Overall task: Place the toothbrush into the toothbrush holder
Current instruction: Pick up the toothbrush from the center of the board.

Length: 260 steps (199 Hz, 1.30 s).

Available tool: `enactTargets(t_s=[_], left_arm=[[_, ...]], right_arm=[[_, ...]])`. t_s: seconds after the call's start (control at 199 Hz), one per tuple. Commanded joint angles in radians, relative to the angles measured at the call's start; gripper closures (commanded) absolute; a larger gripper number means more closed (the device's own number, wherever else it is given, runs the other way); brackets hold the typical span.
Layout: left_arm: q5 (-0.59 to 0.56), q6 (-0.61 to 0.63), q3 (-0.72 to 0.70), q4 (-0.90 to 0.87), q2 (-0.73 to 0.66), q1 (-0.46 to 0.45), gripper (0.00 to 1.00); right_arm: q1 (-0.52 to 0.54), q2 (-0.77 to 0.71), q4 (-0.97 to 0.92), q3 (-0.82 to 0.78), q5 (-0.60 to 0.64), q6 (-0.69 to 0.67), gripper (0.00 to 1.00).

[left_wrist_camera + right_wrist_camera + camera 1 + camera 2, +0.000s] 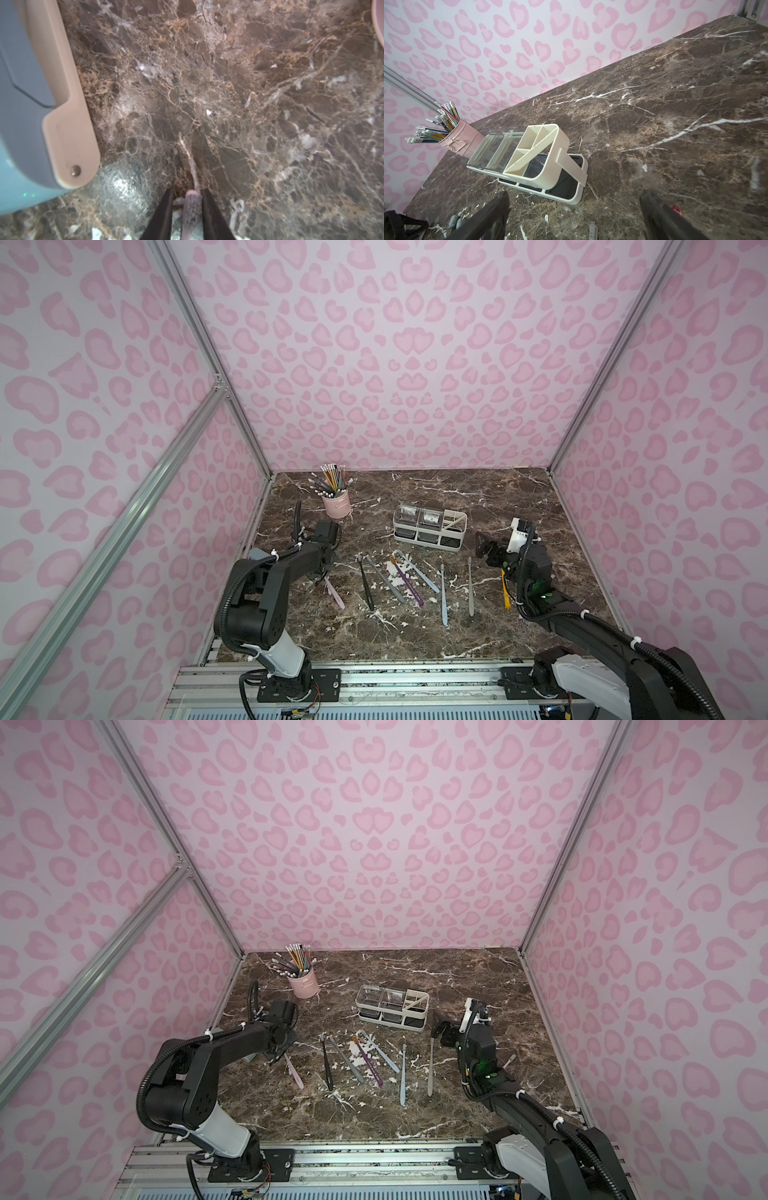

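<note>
Toothbrush: the pink toothbrush [335, 594] lies flat on the tabletop [415, 639], at the left end of a loose row of brushes. Its bristled end is tucked under the left wrist and its handle points toward the near edge.
Left fingers: the left fingers [164, 216] stand close together on either side of the pink toothbrush's head [192, 207], down at the tabletop. A sliver of marble shows beside the head on one side. I cannot tell whether they press on the brush.
Right fingers: the right fingers [488, 218] are spread wide with nothing between them. They hang above the tabletop just beside the holder's slotted end.
Toothbrush holder: the white toothbrush holder [428, 542] stands upright near the middle of the tabletop, behind the row of brushes and well apart from the pink one. Its two clear lidded boxes [419, 516] sit on the left and its divided compartment [529, 143] on the right, with nothing visible in the slots.
Other brushes: a black toothbrush [365, 585], a grey toothbrush [384, 578], a purple toothbrush [407, 583] and a pale blue toothbrush [444, 595] lie between the two arms. A yellow toothbrush [505, 593] lies partly under the right arm.
Pencil cup: a round pink pencil cup [337, 504] full of pencils stands at the back left.
Left edge: a blue-grey object with a beige handle [68, 133] lies near the left fingers.
</note>
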Motion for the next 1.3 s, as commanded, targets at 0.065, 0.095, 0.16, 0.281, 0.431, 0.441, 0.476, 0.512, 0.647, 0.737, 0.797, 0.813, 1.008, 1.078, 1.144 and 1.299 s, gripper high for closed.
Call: enactTargets(t_s=[0.065,0.095,0.16,0.281,0.431,0.441,0.476,0.512,0.647,0.737,0.797,0.813,1.008,1.078,1.144,1.299], left_arm=[[0.104,-0.006,-0.008,-0.057,0.017,-0.002,0.75],[0.104,-0.005,-0.008,-0.059,0.017,-0.002,0.75],[0.104,-0.002,-0.005,-0.060,0.018,-0.002,0.76],[0.100,0.000,0.001,-0.063,0.015,-0.002,0.78],[0.093,0.005,0.011,-0.072,0.010,-0.002,0.82],[0.093,0.006,0.011,-0.072,0.009,-0.002,0.82],[0.091,0.006,0.013,-0.073,0.008,-0.002,0.82],[0.089,0.007,0.017,-0.076,0.008,-0.001,0.82],[0.086,0.011,0.026,-0.081,0.003,-0.001,0.83],[0.081,0.015,0.035,-0.088,-0.003,-0.002,0.85],[0.079,0.017,0.041,-0.096,-0.010,-0.002,0.86],[0.077,0.018,0.044,-0.099,-0.013,-0.002,0.87],[0.049,0.027,0.055,-0.121,-0.050,-0.003,0.92],[0.046,0.030,0.052,-0.123,-0.058,-0.006,0.92],[0.039,0.031,0.051,-0.126,-0.061,-0.011,0.96],[0.020,0.038,0.065,-0.144,-0.081,-0.032,0.98]], right_arm=[[0.001,0.001,0.016,0.018,0.008,-0.002,0.00],[0.002,0.003,0.016,0.018,0.008,-0.002,0.00],[0.002,0.005,0.016,0.020,0.008,-0.002,0.00],[0.003,0.013,0.014,0.022,0.003,-0.001,0.00],[0.003,0.022,0.012,0.028,-0.006,-0.003,0.00],[0.003,0.023,0.012,0.028,-0.007,-0.003,0.00],[0.004,0.026,0.013,0.028,-0.009,-0.004,0.00],[0.005,0.028,0.013,0.030,-0.010,-0.003,0.00],[0.007,0.037,0.010,0.034,-0.016,-0.005,0.00],[0.009,0.044,0.011,0.038,-0.022,-0.006,0.00],[0.012,0.053,0.012,0.041,-0.034,-0.008,0.00],[0.013,0.055,0.014,0.042,-0.039,-0.009,0.00],[0.041,0.110,0.029,0.072,-0.128,-0.043,0.00],[0.061,0.138,0.035,0.089,-0.166,-0.059,0.00],[0.079,0.166,0.041,0.105,-0.217,-0.073,0.00],[0.108,0.259,0.061,0.156,-0.414,-0.091,0.00]])
